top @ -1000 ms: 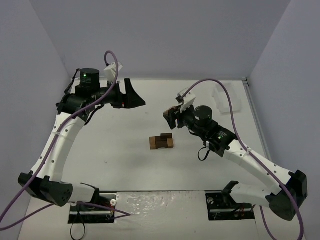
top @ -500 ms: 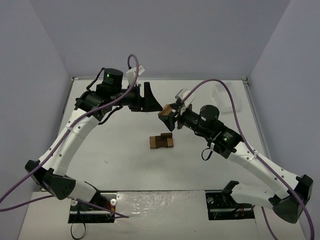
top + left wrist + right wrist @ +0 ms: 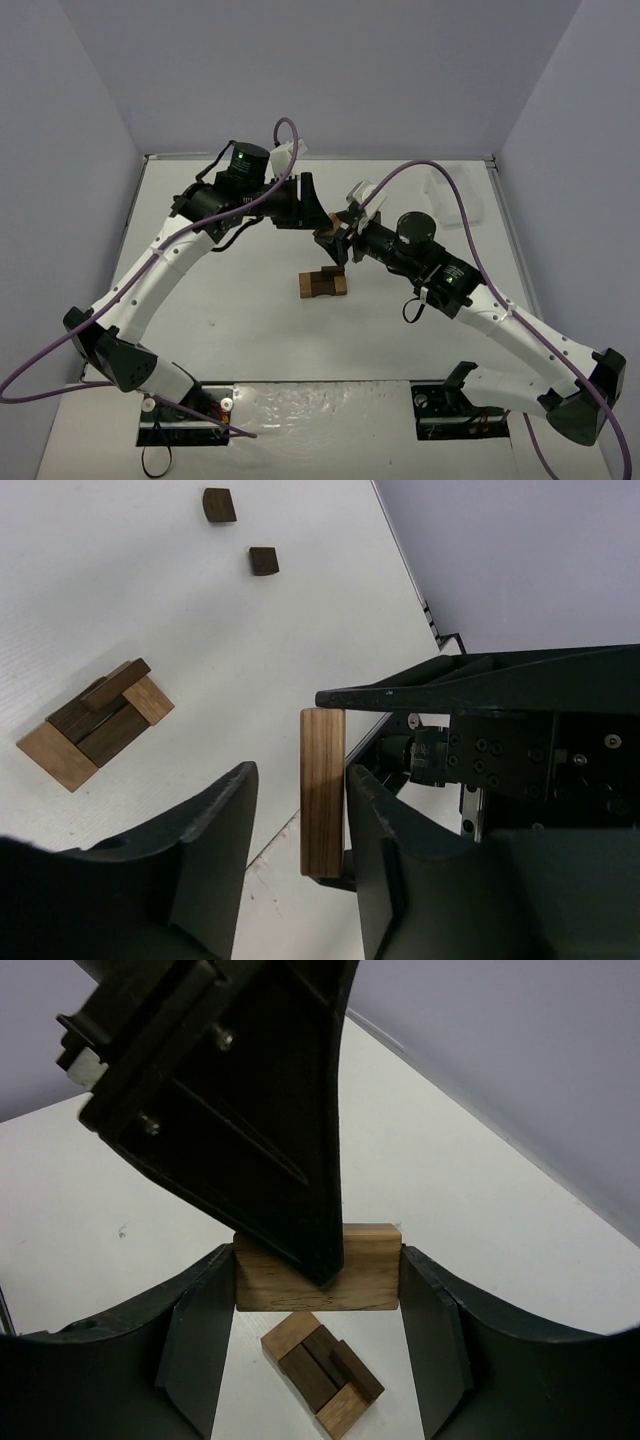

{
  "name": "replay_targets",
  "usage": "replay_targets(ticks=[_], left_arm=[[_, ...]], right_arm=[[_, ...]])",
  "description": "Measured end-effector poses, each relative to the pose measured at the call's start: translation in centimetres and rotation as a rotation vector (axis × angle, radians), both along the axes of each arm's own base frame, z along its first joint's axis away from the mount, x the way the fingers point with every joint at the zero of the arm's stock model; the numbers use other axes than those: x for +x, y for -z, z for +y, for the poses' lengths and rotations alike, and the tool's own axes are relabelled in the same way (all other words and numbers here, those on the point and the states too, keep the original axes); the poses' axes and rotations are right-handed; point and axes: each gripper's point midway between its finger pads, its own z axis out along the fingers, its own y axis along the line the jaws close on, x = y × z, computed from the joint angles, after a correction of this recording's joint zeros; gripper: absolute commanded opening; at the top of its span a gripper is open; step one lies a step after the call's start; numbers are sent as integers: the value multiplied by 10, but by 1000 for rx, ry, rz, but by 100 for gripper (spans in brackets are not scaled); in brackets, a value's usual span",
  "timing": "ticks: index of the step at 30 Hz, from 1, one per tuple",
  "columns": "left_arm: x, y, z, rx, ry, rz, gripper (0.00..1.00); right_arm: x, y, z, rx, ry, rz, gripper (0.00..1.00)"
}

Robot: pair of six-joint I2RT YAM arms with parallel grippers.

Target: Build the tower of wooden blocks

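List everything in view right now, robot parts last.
Tower: 1 stack, dark brown and tan, mid-table.
Loose blocks: 2, dark brown, on the table apart from the tower.
Held block: 1, tan, in the air, gripped by the right claw.
Tray: 1, white, far right of the table.
Table: 1, white.
Left claw: 1, black, open, fingers either side of the held block.
Right claw: 1, black, shut on the held block.
Arms: 2, white and black, with purple cables.
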Motion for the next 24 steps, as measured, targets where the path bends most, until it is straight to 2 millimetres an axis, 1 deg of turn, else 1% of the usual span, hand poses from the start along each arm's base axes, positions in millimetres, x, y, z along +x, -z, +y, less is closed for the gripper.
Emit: replay_targets(ticks=[3, 9, 12, 14, 16, 17, 20, 24], left_arm=[[-2, 3, -5, 6, 10, 8, 24], [-5, 3, -8, 4, 9, 14, 0], [-5, 2, -8, 3, 6, 15, 0], [-5, 2, -8, 3, 8, 15, 0], [-6, 2, -9, 4, 12, 12, 0], [-6, 3, -9, 6, 14, 9, 0], [-4, 4, -7, 25, 28, -32, 0], [-3, 14, 4, 90, 57, -124, 0]], right_arm=[[-1, 1, 0, -5, -2, 2, 5], [-1, 4, -1, -15, -2, 6, 6], [-1, 3, -1, -14, -2, 3, 10], [-1, 3, -1, -16, -2, 2, 28], [-1, 3, -1, -17, -1, 1, 50], [-1, 3, -1, -18, -1, 0, 58], [-1, 6, -2, -27, 3, 5, 77], [-2, 19, -6, -61, 17, 46, 92]])
